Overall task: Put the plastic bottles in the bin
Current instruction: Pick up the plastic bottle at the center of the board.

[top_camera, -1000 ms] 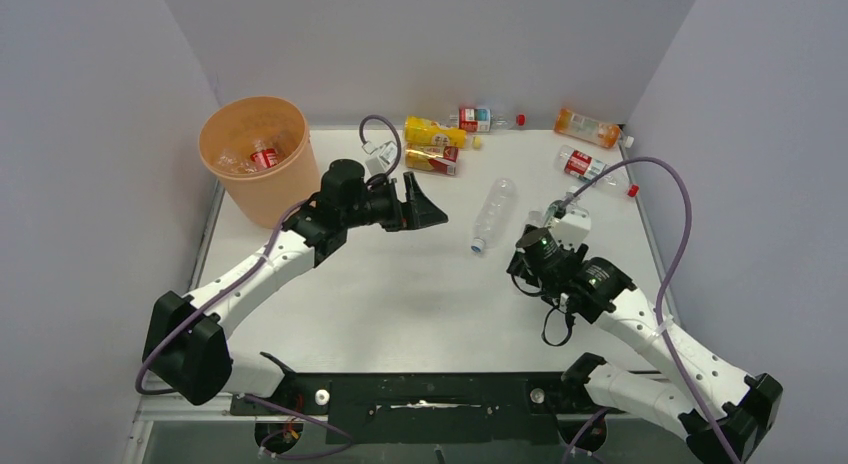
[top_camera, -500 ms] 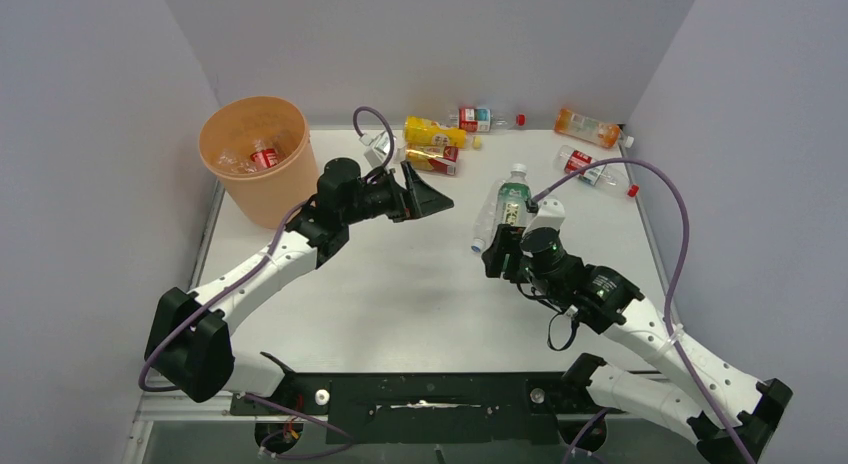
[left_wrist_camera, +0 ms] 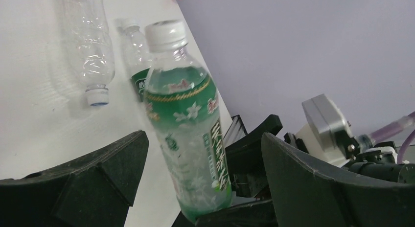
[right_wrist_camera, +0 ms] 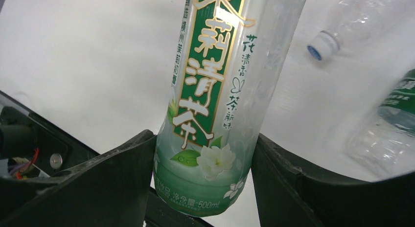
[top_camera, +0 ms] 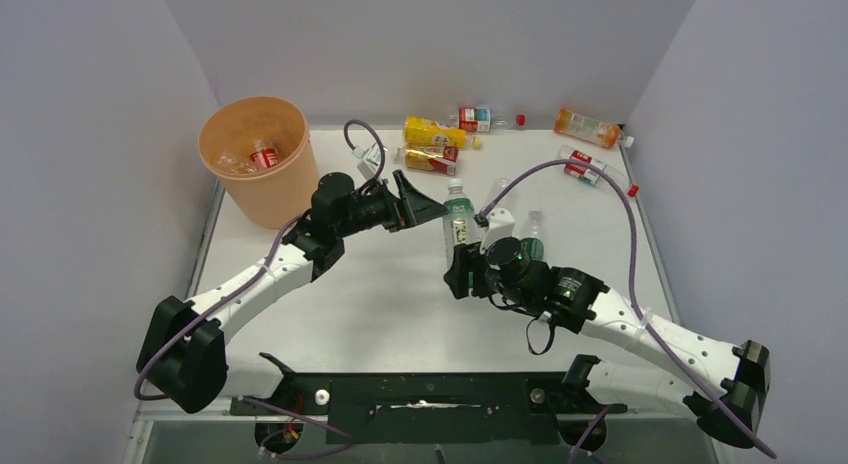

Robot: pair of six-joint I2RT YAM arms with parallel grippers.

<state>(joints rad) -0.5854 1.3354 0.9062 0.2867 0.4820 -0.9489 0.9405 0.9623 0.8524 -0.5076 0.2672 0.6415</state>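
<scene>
At the far left corner of the table (top_camera: 380, 314) stands the tapered peach bin (top_camera: 262, 189), a red-labelled bottle (top_camera: 264, 158) inside. Mid-table the right gripper (right_wrist_camera: 204, 139) clenches a smooth green-labelled bottle (top_camera: 459, 219) by its base, the left gripper (left_wrist_camera: 203, 141) gaping just beside. A ribbed clear bottle (left_wrist_camera: 93, 46) lies beyond.
</scene>
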